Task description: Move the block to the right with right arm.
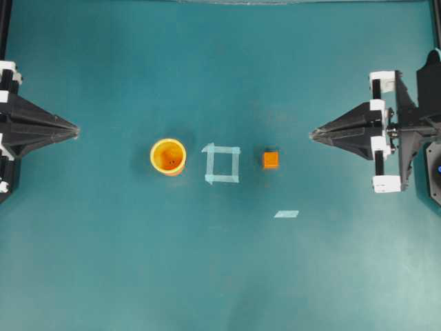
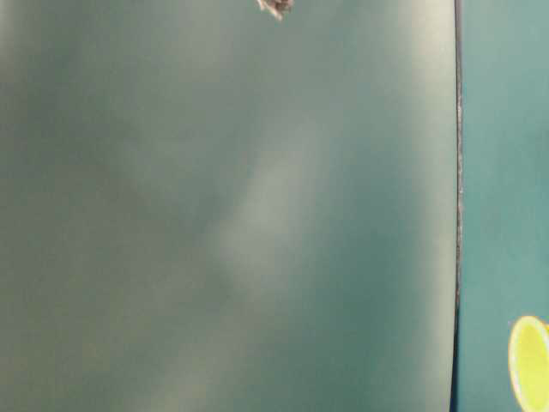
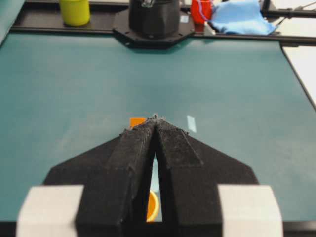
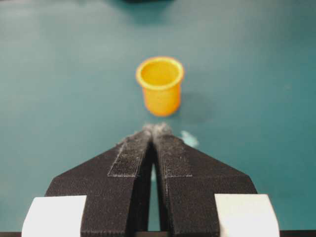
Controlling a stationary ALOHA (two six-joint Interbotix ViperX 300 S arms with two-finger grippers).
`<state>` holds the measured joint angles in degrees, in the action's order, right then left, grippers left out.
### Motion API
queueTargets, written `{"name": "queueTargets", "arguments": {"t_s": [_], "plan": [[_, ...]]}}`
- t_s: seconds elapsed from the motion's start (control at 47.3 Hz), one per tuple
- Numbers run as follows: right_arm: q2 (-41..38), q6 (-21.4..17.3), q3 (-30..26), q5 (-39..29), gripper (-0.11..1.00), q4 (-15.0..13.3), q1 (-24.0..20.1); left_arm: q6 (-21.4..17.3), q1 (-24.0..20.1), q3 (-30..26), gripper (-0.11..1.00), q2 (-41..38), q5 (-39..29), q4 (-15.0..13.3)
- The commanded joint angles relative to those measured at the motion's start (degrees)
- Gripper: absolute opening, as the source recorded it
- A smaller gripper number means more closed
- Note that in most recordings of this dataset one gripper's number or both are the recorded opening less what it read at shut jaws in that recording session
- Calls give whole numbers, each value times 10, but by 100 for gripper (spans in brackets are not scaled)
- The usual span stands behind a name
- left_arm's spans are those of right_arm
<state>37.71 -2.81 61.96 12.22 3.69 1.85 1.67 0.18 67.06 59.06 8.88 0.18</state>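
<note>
The small orange block (image 1: 271, 160) rests on the teal table, just right of a taped square outline (image 1: 222, 164). In the left wrist view the block (image 3: 137, 121) peeks out beside the fingertips. My right gripper (image 1: 313, 133) hovers to the right of the block, tips together, shut on nothing. Seen from the right wrist, the right gripper (image 4: 157, 129) points toward the orange cup. My left gripper (image 1: 76, 129) sits at the far left, also shut and empty; its tips (image 3: 156, 118) meet in the left wrist view.
A round orange cup (image 1: 168, 156) stands left of the taped square; it also shows as cup (image 4: 160, 85) and cup (image 2: 530, 362). A short tape strip (image 1: 286, 214) lies lower right of the block. Beyond the far table edge sit a yellow cup (image 3: 74, 12) and blue cloth (image 3: 240, 18).
</note>
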Motion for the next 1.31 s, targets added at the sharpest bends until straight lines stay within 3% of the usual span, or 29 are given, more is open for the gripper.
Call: {"name": "queueTargets", "arguments": {"t_s": [0.0,0.444,0.486,0.655,0.739,1.056,1.289], "plan": [[-4,-2,-17,13,0,2,4,1,1,-15,0,-4,4,1],[-75,-13,-42,11,1,13,18,1,1,-14,0,-5,3,1],[-87,-18,-47,8,6,13,18,1,1,-14,0,-4,3,1],[-142,-31,-76,-32,46,13,32,1,1,-14,0,-4,0,2],[-176,-31,-98,-68,57,12,36,2,1,-14,0,-5,-1,1],[-292,-24,-177,-204,61,-24,35,7,1,-14,0,-5,-4,2],[-341,-24,-192,-214,64,-43,28,8,1,-14,0,-4,-9,1]]}}
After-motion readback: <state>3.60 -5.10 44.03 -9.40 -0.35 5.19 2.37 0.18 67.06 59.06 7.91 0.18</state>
